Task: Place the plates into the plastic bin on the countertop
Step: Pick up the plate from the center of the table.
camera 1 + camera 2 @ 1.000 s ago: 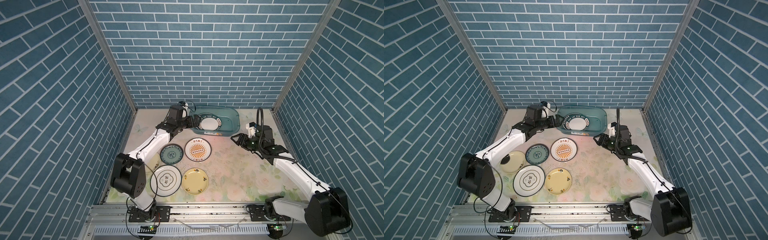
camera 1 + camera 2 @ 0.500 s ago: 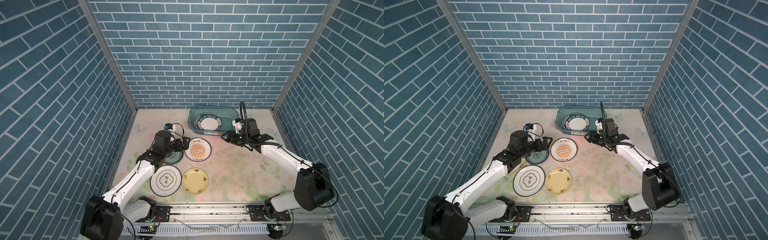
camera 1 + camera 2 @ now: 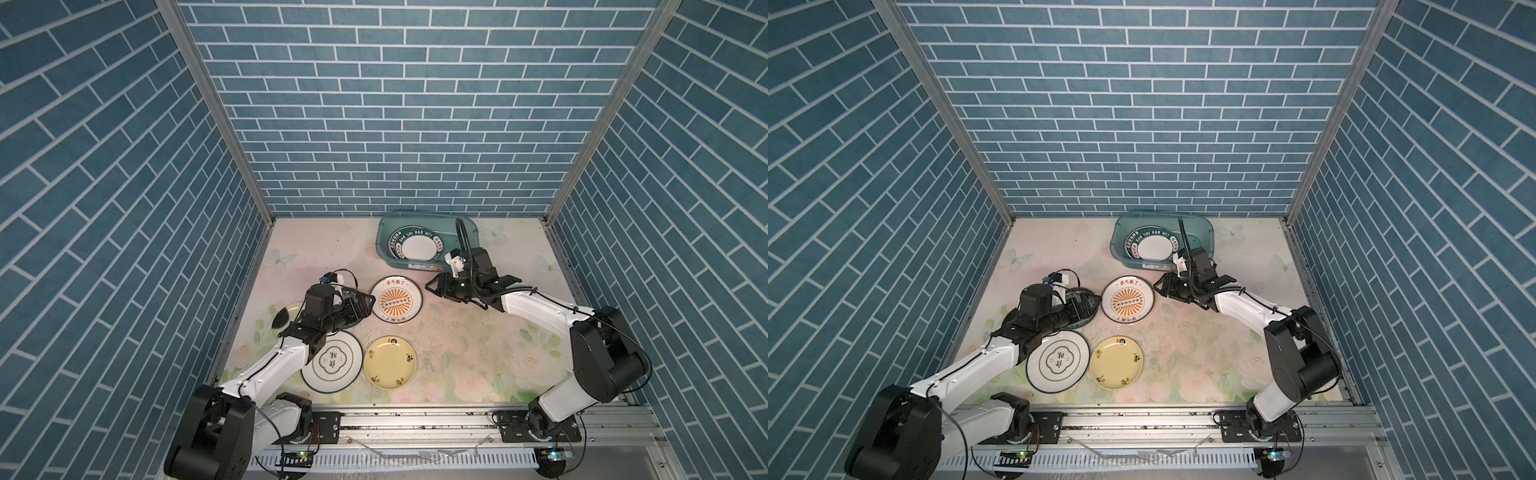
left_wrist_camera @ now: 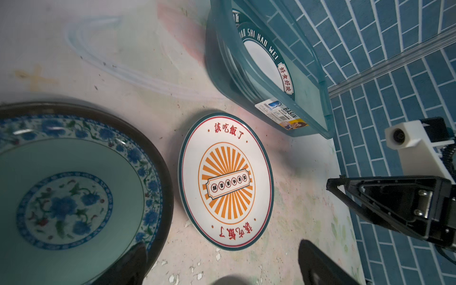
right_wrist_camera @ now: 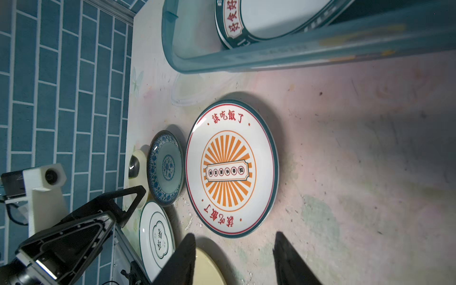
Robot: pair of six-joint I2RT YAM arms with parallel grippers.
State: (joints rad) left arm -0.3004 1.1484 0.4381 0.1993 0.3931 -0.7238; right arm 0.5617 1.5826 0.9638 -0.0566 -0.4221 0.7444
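The plastic bin (image 3: 383, 245) stands at the back of the countertop (image 3: 465, 353), holding stacked white plates with teal lettered rims (image 3: 415, 248). On the countertop lie an orange sunburst plate (image 3: 397, 300), a teal floral plate (image 4: 66, 187), a white plate with a dark rim (image 3: 331, 363), a pale yellow plate (image 3: 390, 362) and a cream plate with a black blotch (image 3: 286, 318). My left gripper (image 4: 222, 266) is open, its jaws still above the floral plate's rim on the sunburst side. My right gripper (image 5: 234, 259) is open and empty, low beside the sunburst plate's right edge (image 3: 434, 289).
Blue brick-pattern walls close in the left, back and right sides. The bin's white label (image 4: 281, 114) faces the front. A metal rail (image 3: 415, 419) runs along the front edge. The two grippers face each other across the sunburst plate (image 3: 1128, 300).
My left arm has swung back from the bin and come down over the floral plate. My right arm has moved left towards the sunburst plate, and its jaws have narrowed a little.
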